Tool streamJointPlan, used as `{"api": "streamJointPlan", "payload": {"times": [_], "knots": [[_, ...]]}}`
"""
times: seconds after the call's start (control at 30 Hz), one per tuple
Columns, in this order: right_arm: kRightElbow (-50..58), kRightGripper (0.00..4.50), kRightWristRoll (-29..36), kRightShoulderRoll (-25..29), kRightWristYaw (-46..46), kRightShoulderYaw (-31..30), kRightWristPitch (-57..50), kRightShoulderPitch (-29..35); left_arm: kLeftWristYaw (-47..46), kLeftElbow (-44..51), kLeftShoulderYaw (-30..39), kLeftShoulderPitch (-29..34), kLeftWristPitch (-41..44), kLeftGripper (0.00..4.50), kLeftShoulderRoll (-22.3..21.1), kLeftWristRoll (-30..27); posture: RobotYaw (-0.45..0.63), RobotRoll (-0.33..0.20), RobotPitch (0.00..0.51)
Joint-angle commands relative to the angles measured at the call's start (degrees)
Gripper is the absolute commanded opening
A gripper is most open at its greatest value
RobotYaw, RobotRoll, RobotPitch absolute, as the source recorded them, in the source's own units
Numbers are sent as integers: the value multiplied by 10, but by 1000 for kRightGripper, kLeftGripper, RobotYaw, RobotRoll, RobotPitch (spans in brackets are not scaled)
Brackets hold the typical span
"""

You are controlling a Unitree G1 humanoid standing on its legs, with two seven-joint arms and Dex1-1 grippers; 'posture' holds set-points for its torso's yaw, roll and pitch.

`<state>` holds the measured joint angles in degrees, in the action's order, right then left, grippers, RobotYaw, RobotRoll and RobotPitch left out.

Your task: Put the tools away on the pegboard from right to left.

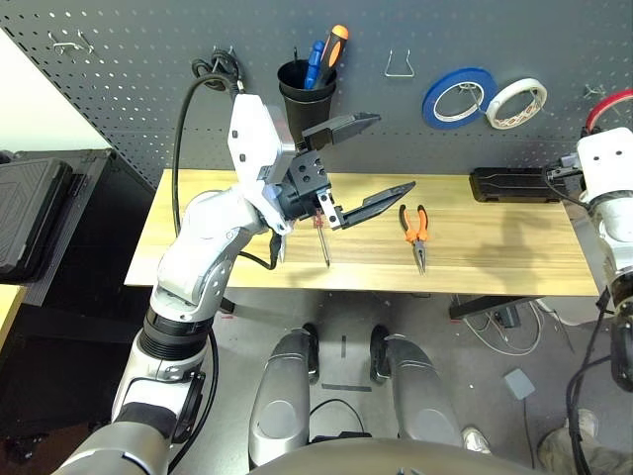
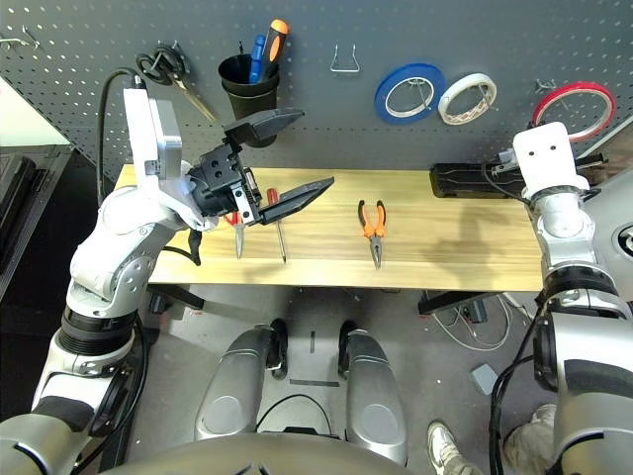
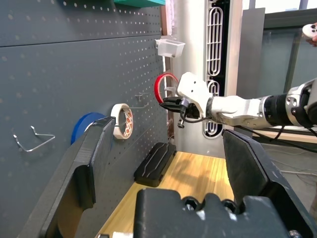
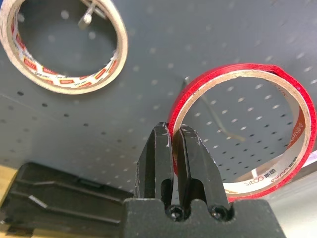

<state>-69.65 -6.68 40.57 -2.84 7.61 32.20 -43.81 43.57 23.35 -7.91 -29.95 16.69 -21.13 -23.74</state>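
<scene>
Watching the right gripper (image 4: 178, 130) pinch the red tape ring (image 4: 309, 111) by its edge, upper right of the head view. Looks like the metal hook (image 4: 215, 111) is just behind the ring's opening, so it probably needs to go wallward, hole facing the pegboard (image 4: 148, 64).

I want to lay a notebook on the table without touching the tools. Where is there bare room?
Bare wood lies between the orange-handled pliers and the black case, and between those pliers and the slim red-handled screwdriver. It is crowded at the screwdriver, beside the red-handled scissors under the left end effector.
</scene>
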Motion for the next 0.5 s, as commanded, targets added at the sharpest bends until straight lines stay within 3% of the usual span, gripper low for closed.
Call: {"api": "streamJointPlan", "payload": {"times": [0.03,0.43,0.5], "knots": [[-23,27,17,8,-10,16,-45,-17,4,7,-7,5,6,4500,-3,-3,169,0,189],[-49,27,32,-5,-17,27,-143,-69,-5,25,-6,14,23,4500,-5,-6,174,0,203],[-49,616,34,-12,-10,31,-139,-76,-6,26,-8,14,25,4500,-4,-5,176,0,204]]}}
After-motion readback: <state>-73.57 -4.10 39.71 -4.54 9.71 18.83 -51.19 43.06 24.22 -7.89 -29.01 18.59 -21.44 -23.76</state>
